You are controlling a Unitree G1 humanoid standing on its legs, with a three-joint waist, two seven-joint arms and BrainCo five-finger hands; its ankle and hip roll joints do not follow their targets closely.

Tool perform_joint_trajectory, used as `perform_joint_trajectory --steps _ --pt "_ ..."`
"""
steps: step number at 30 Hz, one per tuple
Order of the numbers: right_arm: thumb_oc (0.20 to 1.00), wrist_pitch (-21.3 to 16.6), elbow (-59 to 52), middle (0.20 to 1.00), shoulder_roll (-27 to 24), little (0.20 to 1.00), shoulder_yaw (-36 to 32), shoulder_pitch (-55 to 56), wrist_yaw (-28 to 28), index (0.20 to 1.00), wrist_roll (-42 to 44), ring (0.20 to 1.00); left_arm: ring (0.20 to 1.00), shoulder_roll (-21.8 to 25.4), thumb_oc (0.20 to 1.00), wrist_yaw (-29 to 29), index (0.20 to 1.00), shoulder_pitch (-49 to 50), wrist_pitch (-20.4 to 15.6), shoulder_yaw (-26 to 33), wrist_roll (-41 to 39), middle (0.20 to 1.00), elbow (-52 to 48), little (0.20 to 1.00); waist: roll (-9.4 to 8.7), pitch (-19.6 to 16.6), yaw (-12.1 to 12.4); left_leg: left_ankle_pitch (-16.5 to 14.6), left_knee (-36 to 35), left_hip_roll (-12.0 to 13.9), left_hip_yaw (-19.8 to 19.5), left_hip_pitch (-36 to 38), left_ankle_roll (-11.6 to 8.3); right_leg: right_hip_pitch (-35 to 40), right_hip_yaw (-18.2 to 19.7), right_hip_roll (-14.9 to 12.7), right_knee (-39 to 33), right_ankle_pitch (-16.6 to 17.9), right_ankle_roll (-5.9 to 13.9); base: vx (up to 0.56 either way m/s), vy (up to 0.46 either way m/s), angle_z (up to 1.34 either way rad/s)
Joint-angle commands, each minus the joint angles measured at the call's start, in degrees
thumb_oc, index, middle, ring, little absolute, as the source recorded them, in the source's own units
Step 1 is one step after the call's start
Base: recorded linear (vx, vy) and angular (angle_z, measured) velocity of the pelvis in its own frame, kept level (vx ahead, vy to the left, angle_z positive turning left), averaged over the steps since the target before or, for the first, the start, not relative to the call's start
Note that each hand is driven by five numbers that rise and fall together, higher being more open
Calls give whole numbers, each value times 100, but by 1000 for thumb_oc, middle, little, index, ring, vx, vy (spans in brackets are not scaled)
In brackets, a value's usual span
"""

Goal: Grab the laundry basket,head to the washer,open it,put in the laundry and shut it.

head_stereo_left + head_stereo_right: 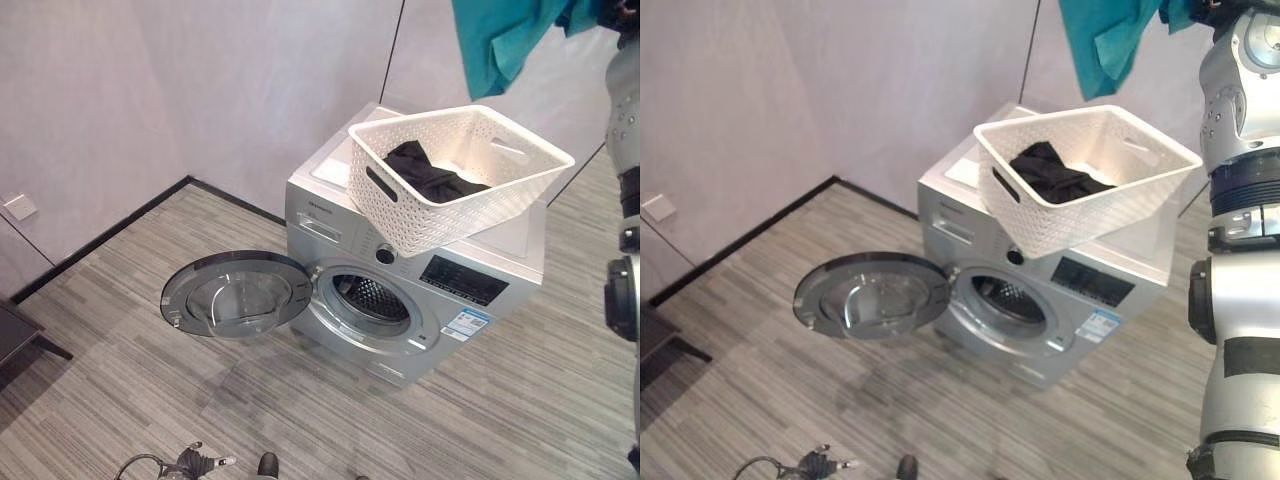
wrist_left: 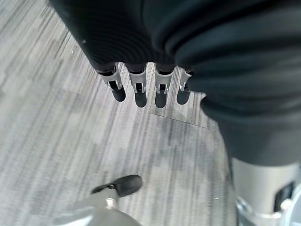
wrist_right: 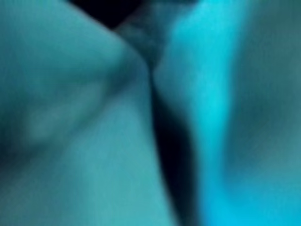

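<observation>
hanging: one teal garment (image 1: 500, 40); one dark garment (image 1: 430, 170) in basket (image 1: 470, 215).

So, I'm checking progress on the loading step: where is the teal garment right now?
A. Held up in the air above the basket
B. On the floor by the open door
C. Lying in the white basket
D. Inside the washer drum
A: the teal garment hangs high above the white laundry basket, which sits on the washer and holds a black garment; the washer's door stands open.
</observation>
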Motion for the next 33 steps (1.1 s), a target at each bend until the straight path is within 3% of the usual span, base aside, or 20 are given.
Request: perform_joint_trajectory --steps 1,3,6,7,10,18,23,33 --pt "200 -622 -866 200 278 200 -95 399 -28 200 293 200 1000 -112 1000 109 1000 -248 39 61 -162 1000 193 1000 -113 -129 -28 53 6 -212 226 18 -47 277 136 -93 -6 229 248 2 -20 -7" --pt "200 -630 -1231 200 442 200 -203 766 18 200 266 200 1000 -149 1000 108 1000 -234 61 68 -127 1000 201 1000 -88 -135 -41 44 6 -212 240 65 -36 313 151 -85 2 206 232 0 0 0" --pt "200 -785 -2620 200 1259 200 -511 2339 222 200 457 200 1000 -308 1000 123 1000 -123 177 179 80 1000 285 1000 30 -123 -86 19 6 -215 290 213 -2 419 161 -73 30 153 189 0 0 0" --pt "200 -767 -2680 200 1279 200 -525 2403 214 200 443 200 1000 -301 1000 124 1000 -99 177 177 85 1000 286 1000 23 -138 -89 16 6 -214 290 224 -2 430 160 -71 29 152 189 -14 -4 -7" --pt "200 -697 -3871 200 1868 200 -489 3944 704 200 778 200 1000 -373 1000 38 1000 25 269 483 189 1000 359 1000 120 -129 -135 9 6 -211 329 294 21 463 191 -67 42 133 168 -20 -6 -6" --pt "200 -331 -5173 200 2204 200 -503 6449 1650 200 1179 200 1000 -397 1000 -100 1000 186 239 884 647 1000 477 1000 237 -103 -267 10 6 -196 381 351 42 480 183 -79 66 124 158 -15 -3 -4" --pt "200 -73 -5302 200 2417 200 -367 7758 2252 200 1716 200 1000 -422 1000 -125 1000 293 180 1012 803 1000 528 1000 263 -78 -384 -4 6 -204 409 351 45 455 194 -104 69 146 173 0 0 0" --pt "200 659 -3811 200 2667 200 183 9001 2793 200 2353 200 1000 -397 1000 -246 1000 421 169 1211 834 1000 578 1000 303 23 -483 -19 6 -213 450 361 54 406 246 -129 115 152 200 -8 2 -6"
